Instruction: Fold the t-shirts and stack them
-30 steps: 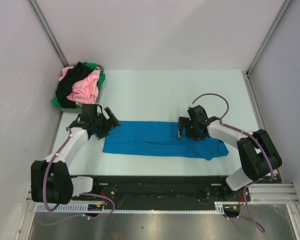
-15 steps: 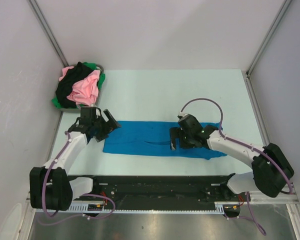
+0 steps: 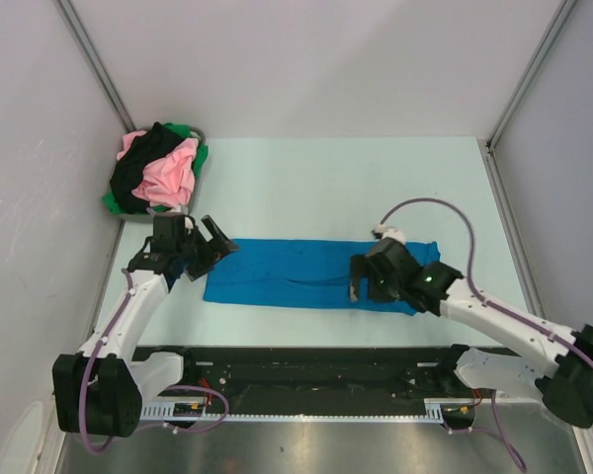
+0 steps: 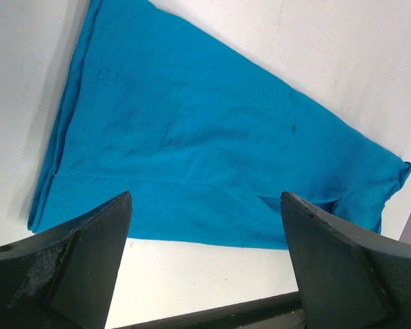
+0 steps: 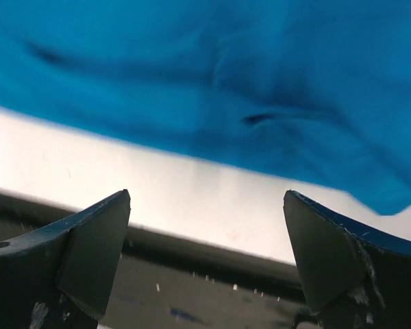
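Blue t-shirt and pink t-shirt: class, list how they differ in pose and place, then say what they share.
The blue t-shirt lies flat as a long strip; the pink t-shirt is crumpled. The blue t-shirt lies alone on the table; the pink t-shirt sits heaped with a black t-shirt at the far-left corner. Both are plain soft cloth.

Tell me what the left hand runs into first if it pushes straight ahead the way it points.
Probably the blue t-shirt: the open left hand aims at its flat cloth, with nothing in between, though depth is unclear.
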